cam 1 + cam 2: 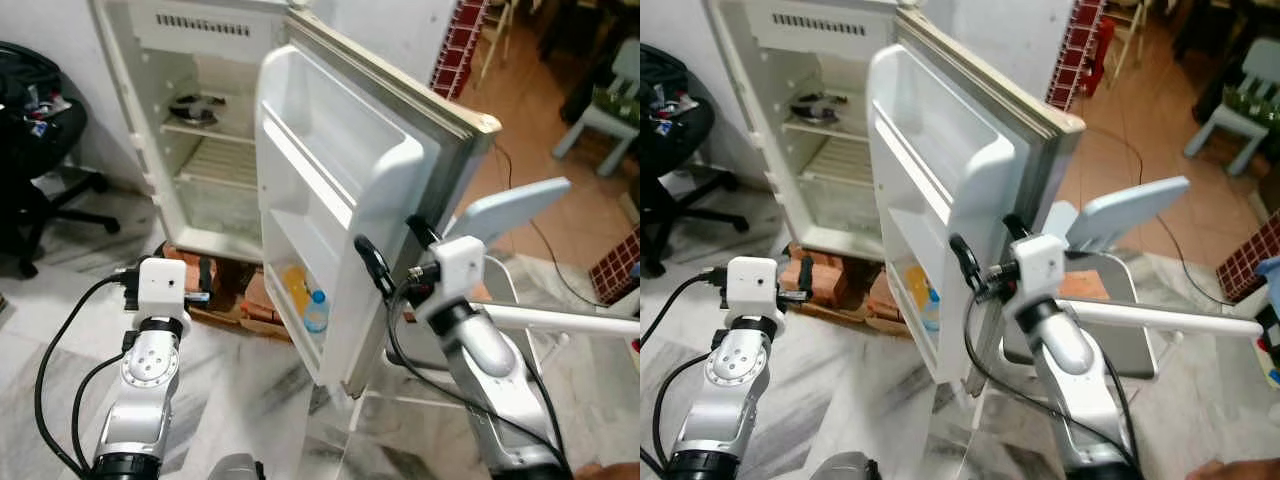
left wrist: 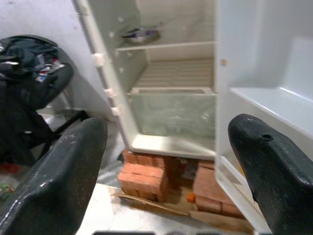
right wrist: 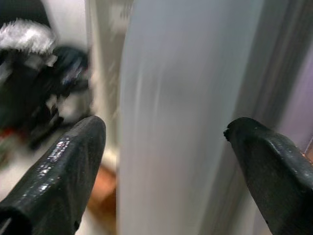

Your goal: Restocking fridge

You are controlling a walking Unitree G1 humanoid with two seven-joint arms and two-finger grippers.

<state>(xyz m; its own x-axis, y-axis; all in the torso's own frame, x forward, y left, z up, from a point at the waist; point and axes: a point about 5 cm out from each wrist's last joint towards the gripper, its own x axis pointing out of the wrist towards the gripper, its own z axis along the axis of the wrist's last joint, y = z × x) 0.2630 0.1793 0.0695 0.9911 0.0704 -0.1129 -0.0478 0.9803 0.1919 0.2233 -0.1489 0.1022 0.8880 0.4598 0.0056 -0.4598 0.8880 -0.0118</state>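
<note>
right gripper has its jaws spread around the edge of the open fridge door. left gripper hangs low, jaws spread, empty. a water bottle stands in the bottom door shelf.

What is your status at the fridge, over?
Right pincer open, straddling the fridge door edge. Left pincer open, idle, low before the fridge. Water bottle and orange bottle on lowest door shelf. Nothing in the way.
</note>
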